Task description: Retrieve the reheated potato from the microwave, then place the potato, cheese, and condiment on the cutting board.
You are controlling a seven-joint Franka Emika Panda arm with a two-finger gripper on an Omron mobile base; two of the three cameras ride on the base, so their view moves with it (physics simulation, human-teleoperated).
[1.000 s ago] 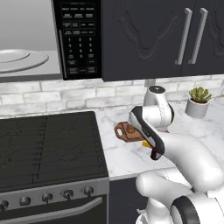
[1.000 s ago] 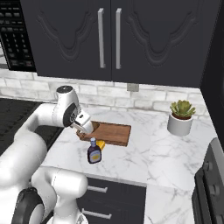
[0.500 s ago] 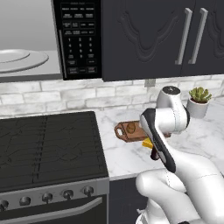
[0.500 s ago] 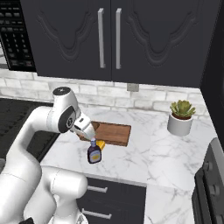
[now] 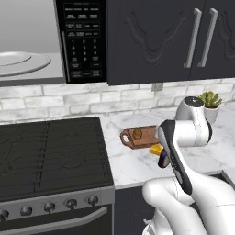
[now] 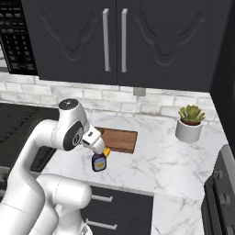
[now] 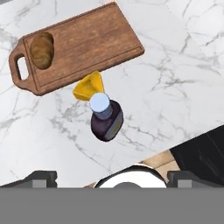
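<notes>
The potato (image 7: 42, 49) lies on the handle end of the cutting board (image 7: 87, 43), which rests flat on the marble counter. Just off the board's near edge sits the cheese (image 7: 89, 85), and the condiment (image 7: 106, 118) stands a little in front of it. My gripper (image 7: 112, 177) hangs above the counter on the near side of the bottle, open wide and holding nothing. In the left base view my arm hides part of the condiment (image 5: 163, 159), beside the cheese (image 5: 156, 149) and the potato (image 5: 137, 134). The microwave (image 5: 82, 41) stands open at upper left, a plate on its turntable (image 5: 18, 62).
A black stove (image 5: 50, 151) fills the counter left of the board. A potted plant (image 6: 190, 123) stands at the back right near the wall. Dark cabinets (image 6: 114, 41) hang above. The counter's front edge (image 7: 175, 144) runs close to the bottle.
My hand has drawn back from over the cutting board toward the counter's front and now hovers by the bottle. The arm's upper links swung right. Potato, cheese and bottle stayed put.
</notes>
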